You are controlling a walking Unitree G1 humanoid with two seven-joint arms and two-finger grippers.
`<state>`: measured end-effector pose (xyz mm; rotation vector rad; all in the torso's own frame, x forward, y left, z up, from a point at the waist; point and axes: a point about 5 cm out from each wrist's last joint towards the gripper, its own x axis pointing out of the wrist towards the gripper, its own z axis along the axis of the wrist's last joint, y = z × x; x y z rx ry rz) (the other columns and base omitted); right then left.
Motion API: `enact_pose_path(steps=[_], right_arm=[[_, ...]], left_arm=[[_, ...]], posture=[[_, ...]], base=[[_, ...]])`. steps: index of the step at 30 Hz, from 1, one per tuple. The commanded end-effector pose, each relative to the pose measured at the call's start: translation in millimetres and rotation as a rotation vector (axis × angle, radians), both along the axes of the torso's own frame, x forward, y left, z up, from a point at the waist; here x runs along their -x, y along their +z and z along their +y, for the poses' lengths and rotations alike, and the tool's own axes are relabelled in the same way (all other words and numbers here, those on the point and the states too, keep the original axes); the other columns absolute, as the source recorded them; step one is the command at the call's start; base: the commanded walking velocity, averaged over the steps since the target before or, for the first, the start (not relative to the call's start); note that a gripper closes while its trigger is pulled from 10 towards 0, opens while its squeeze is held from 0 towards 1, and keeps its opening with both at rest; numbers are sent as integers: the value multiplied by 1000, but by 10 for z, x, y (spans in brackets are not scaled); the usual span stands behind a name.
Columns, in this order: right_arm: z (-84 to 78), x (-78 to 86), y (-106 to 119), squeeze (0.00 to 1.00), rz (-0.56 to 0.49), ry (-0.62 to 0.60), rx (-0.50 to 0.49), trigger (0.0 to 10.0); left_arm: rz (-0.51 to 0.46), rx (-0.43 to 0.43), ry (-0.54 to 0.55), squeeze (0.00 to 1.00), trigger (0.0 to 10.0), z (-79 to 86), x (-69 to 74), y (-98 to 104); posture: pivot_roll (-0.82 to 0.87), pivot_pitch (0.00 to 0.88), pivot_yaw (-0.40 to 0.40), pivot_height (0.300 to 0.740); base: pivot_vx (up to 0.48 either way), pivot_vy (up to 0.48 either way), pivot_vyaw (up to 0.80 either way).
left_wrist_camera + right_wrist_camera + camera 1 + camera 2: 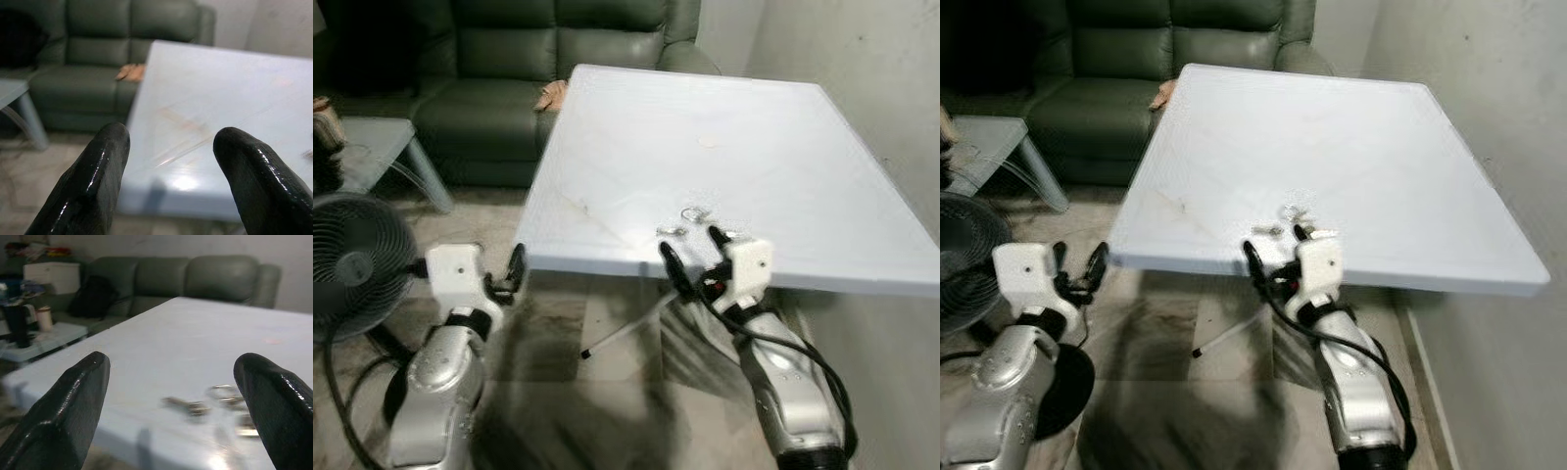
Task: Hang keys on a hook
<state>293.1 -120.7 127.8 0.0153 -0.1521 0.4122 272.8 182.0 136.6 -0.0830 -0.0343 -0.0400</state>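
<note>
1. The keys [693, 217] are lying flat on the white table [636, 137], close to its near edge, with a ring and a few loose pieces spread beside each other. In my judgement that spot is keeping them within easy reach from the front.
2. The right gripper [690, 253] is hovering just in front of that edge, higher than the keys, with its 2 black fingers spread wide apart and holding nothing. The right wrist view is showing the keys [210, 401] sitting between the fingertips [83, 382], so the opening is probably being lined up to straddle them.
3. The left gripper [514, 274] is hanging lower, off the table's left corner, with its fingers [102, 161] also parted and empty. It is likely being kept out of the way.
4. No hook can be made out, so the hanging step is probably far off.
5. A green sofa [538, 59] and a black fan [357, 264] are standing well apart from the work.
</note>
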Motion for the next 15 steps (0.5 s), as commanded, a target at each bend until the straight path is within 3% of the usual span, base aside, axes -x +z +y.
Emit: enact_pose_path(steps=[1, 15], right_arm=[[-28, -4, 19, 0, -6, -5, 0, 10000], [-12, -2, 22, 0, -8, 3, -1, 10000]], left_arm=[[-1, -9, -22, 0, 10000, -46, 10, 12], [1, -6, -22, 0, 10000, -53, 0, 21]], posture=[[-80, 0, -17, 740], [-79, 0, -17, 740]], base=[[337, 0, 0], [338, 0, 0]])
